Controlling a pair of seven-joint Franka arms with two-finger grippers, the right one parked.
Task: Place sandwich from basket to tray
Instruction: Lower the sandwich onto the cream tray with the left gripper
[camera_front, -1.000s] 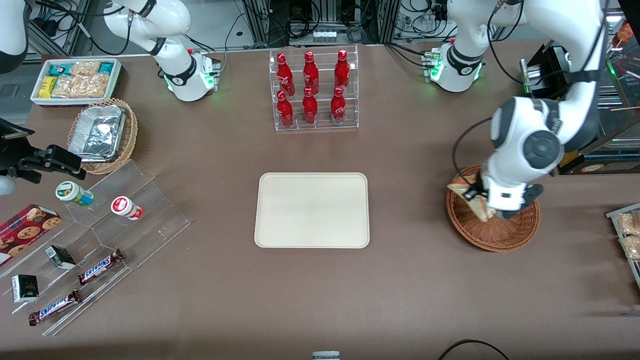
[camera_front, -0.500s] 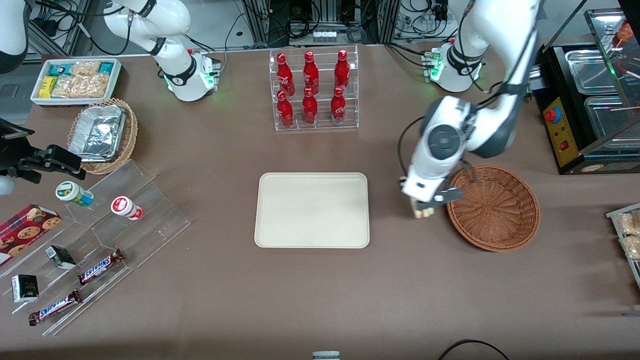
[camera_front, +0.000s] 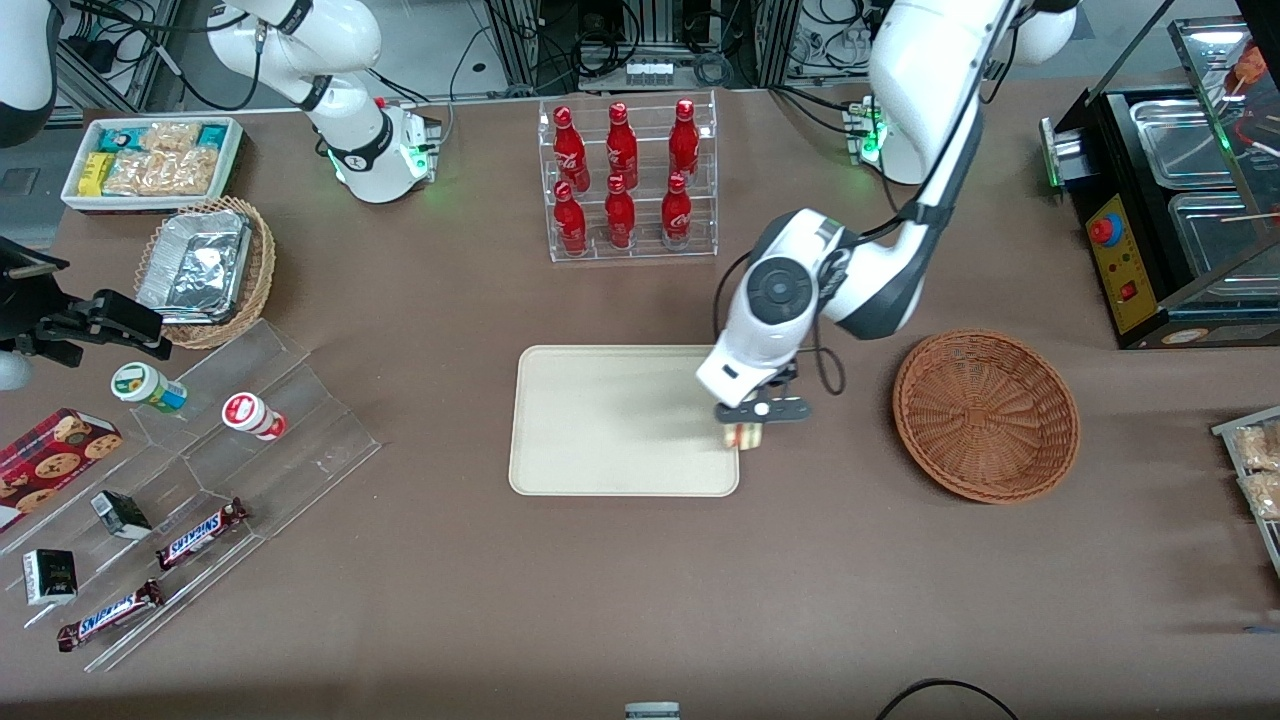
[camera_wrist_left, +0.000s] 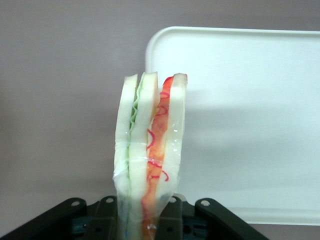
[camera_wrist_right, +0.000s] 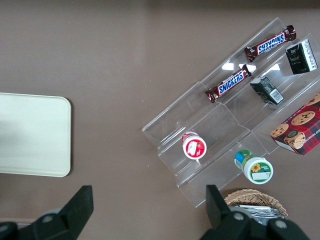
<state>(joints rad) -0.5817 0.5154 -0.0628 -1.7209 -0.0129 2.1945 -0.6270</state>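
My left gripper (camera_front: 745, 428) is shut on the sandwich (camera_front: 744, 436), a wrapped wedge of pale bread with red, orange and green layers, and holds it above the edge of the cream tray (camera_front: 600, 420) that faces the basket. In the left wrist view the sandwich (camera_wrist_left: 150, 150) stands upright between the black fingers (camera_wrist_left: 105, 212), with the tray (camera_wrist_left: 250, 125) beside it. The reddish-brown wicker basket (camera_front: 985, 415) lies toward the working arm's end of the table, with nothing in it.
A clear rack of red bottles (camera_front: 625, 180) stands farther from the front camera than the tray. A tan basket with foil containers (camera_front: 205, 268), a white snack bin (camera_front: 150, 160) and an acrylic stand with snacks (camera_front: 200, 490) lie toward the parked arm's end.
My gripper lifted the sandwich out of the basket and carried it sideways over the table to the tray's edge. The basket now holds nothing.
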